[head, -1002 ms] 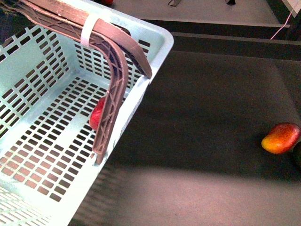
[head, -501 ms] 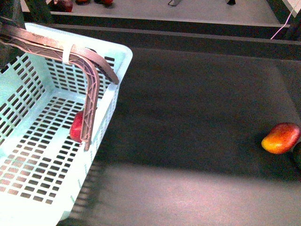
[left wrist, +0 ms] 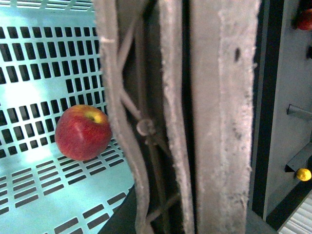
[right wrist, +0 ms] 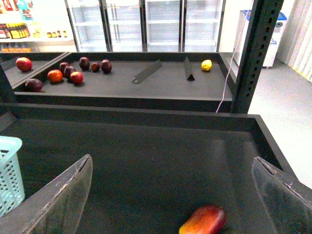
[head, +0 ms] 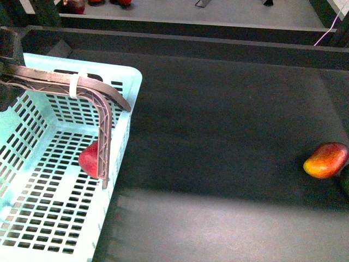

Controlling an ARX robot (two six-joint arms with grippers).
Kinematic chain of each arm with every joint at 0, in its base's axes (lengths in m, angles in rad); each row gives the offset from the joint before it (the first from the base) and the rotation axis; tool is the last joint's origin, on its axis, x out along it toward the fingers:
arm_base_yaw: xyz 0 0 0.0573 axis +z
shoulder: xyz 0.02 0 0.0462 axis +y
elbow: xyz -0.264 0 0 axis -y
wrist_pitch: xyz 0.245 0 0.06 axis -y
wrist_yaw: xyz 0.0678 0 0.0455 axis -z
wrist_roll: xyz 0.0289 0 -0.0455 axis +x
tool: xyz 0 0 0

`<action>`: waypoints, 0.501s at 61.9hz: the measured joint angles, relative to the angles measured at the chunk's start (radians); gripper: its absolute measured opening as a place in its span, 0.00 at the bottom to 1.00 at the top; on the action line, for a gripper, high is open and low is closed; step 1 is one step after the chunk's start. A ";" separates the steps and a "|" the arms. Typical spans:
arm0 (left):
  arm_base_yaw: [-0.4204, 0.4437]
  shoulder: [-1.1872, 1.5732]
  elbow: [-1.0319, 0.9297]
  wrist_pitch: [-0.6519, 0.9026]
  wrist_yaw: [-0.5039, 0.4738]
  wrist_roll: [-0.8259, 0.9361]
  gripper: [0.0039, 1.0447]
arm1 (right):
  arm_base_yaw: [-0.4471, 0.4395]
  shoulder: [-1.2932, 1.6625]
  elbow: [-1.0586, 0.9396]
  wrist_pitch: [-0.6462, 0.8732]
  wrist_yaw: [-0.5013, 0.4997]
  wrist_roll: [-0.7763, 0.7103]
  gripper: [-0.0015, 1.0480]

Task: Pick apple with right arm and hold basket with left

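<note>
The light aqua basket (head: 126, 82) fills the left of the front view, its brown ribbed handle (head: 103, 136) bound with a white zip tie. My left gripper (head: 7, 68), dark at the left edge, is shut on that handle, which fills the left wrist view as the handle (left wrist: 222, 117). The red apple (head: 87, 159) lies on the basket floor, partly behind the handle; in the left wrist view the apple (left wrist: 82, 132) shows its yellow stem patch. My right gripper (right wrist: 173, 195) is open over the dark table, holding nothing. A basket corner (right wrist: 9, 170) shows at that view's edge.
A red-and-yellow mango-like fruit (head: 326, 160) lies at the table's right, with a dark green fruit (head: 346, 183) at the edge beside it. The same mango-like fruit (right wrist: 204, 220) lies under the right gripper. A raised rim (head: 218, 41) bounds the table's back; several fruits (right wrist: 63, 73) lie beyond it.
The basket has swung left and lower in the front view, with the apple still inside and the left gripper still on the handle. The mango-like fruit has not moved.
</note>
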 joint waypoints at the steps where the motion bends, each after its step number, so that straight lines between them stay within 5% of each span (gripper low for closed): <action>1: 0.000 0.000 -0.002 0.000 0.000 -0.005 0.15 | 0.000 0.000 0.000 0.000 0.000 0.000 0.92; 18: 0.005 -0.017 -0.011 -0.037 0.006 -0.028 0.15 | 0.000 0.000 0.000 0.000 0.000 0.000 0.92; 31: 0.005 -0.059 -0.018 -0.052 0.015 -0.030 0.49 | 0.000 0.000 0.000 0.000 0.000 0.000 0.92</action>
